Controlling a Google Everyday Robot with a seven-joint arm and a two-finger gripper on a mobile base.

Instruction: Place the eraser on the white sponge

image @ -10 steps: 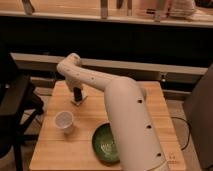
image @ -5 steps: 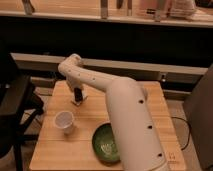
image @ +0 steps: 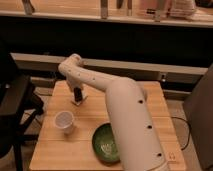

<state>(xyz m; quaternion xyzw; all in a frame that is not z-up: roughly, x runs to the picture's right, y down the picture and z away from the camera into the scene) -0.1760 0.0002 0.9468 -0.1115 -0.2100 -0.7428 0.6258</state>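
Overhead, wooden table (image: 150,107), dark counter behind, gripper (image: 78,95) part open above white sponge (image: 78,101).

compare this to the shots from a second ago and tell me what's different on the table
The gripper has opened partway. The gripper hangs at the same spot over the far left part of the wooden table, just above the white sponge. The white cup and green bowl have not moved.
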